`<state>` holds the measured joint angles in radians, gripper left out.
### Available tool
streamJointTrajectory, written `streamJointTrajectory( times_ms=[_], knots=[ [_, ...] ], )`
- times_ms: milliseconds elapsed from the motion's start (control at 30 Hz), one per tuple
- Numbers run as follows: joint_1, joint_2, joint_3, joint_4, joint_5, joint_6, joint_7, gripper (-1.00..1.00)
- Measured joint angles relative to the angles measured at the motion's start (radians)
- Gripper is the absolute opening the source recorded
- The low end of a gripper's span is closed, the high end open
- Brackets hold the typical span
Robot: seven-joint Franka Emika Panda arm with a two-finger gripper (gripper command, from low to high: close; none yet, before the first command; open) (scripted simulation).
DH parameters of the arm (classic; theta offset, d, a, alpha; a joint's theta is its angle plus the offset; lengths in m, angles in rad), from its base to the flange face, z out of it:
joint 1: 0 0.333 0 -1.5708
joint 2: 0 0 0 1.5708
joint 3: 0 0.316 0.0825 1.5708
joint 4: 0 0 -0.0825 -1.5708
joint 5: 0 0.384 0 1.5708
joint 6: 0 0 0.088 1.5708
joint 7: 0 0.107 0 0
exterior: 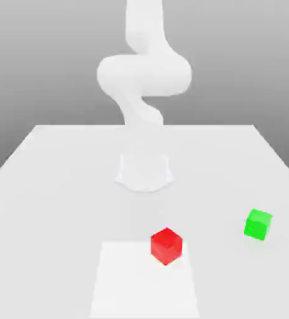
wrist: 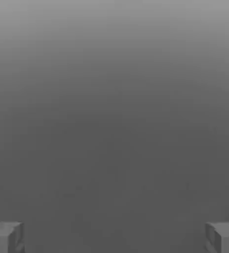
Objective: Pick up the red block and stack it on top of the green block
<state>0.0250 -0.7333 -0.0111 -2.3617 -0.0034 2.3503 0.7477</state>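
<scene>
The red block [exterior: 166,245] sits on the white table [exterior: 53,180] near the front, about at the middle. The green block [exterior: 258,224] rests on the table by itself, toward the exterior view's right and a little further back than the red one. The two cubes are well apart. In the hand view my gripper [wrist: 114,239] is open: its two grey fingers [wrist: 5,237] stand wide apart with nothing between them, and neither block is seen there, just plain grey backdrop.
The white arm [exterior: 144,75] rises from its base [exterior: 144,172] at mid-table and bends upward out of the exterior view. A brighter white rectangular patch [exterior: 144,286] lies at the table's front, and the red block is near its far right corner.
</scene>
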Motion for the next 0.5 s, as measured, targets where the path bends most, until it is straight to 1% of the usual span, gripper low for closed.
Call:
streamJointTrajectory(
  times_ms=[500],
  knots=[
    [0.156, 0.51, -0.059, -0.441, -0.01, 0.369, -0.403, 0.0]
  ],
)
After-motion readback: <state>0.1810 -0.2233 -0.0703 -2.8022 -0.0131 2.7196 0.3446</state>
